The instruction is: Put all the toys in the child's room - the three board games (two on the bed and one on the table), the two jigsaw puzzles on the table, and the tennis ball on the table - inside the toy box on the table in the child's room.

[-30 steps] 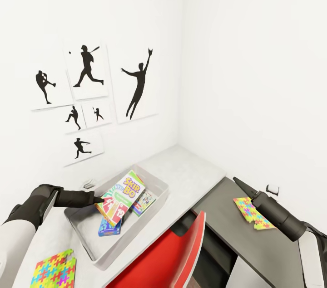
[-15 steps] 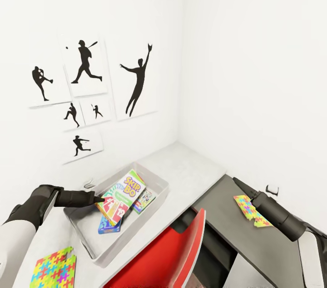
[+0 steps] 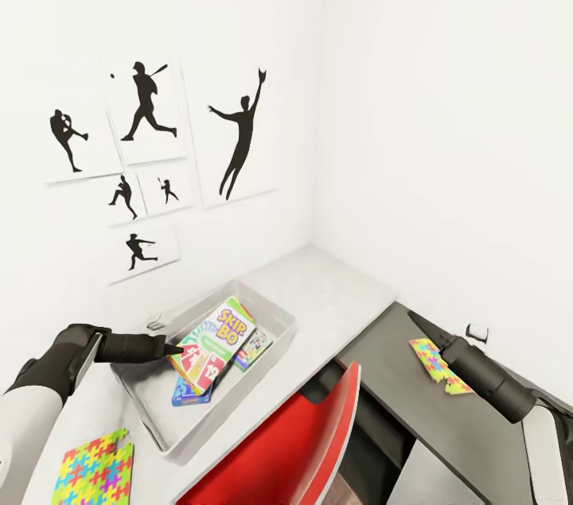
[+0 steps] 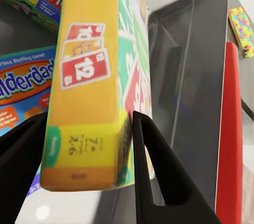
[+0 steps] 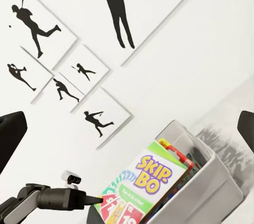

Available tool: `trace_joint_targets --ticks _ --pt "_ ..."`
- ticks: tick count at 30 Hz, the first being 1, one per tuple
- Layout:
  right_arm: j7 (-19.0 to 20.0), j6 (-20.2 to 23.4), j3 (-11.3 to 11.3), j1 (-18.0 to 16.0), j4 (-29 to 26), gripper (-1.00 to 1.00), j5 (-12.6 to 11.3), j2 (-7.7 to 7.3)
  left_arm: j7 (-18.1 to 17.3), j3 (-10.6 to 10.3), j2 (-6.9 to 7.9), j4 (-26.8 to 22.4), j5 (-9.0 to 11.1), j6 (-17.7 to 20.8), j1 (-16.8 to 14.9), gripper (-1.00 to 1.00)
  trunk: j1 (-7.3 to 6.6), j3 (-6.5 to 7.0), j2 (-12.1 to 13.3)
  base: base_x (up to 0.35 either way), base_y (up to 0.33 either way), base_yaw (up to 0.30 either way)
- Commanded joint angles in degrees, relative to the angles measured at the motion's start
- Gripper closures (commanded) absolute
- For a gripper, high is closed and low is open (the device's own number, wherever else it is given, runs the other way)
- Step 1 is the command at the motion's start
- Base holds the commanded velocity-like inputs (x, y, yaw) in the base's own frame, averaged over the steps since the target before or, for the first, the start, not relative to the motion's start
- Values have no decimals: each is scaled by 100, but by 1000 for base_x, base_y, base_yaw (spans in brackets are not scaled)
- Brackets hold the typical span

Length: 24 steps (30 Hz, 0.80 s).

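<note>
- Three board games sit in the toy box (image 3: 280, 328): the SKIP-BO box (image 3: 213, 344) lies tilted on top, over the blue game (image 3: 191, 395) and beside the green-edged game (image 3: 255, 349)
- left gripper (image 3: 174, 349) is closed on the SKIP-BO box's lower corner, over the bin's near-left rim; in the left wrist view both fingers (image 4: 159, 173) press the yellow edge
- the bin rests on the pale table (image 3: 334, 294), near the corner
- one jigsaw puzzle (image 3: 94, 471) lies flat on the table, near the left arm
- a second jigsaw (image 3: 434, 362) lies on the dark desk section, partly under the right gripper (image 3: 414, 319), whose opening cannot be told
- a red chair (image 3: 294, 449) stands below the bin
</note>
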Motion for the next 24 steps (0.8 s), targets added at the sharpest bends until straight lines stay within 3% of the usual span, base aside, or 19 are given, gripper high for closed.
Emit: trace_joint_targets --ticks 1,24 --pt "9 28 -5 -6 -1 -100 -14 2 -52 36 -5 -5 -59 43 -6 100 4 -15 -14 0 0 0" --pt "30 19 -6 -6 -20 -100 -10 15 -115 50 18 2 -59 148 -6 100 4 -19 -14 0 0 0"
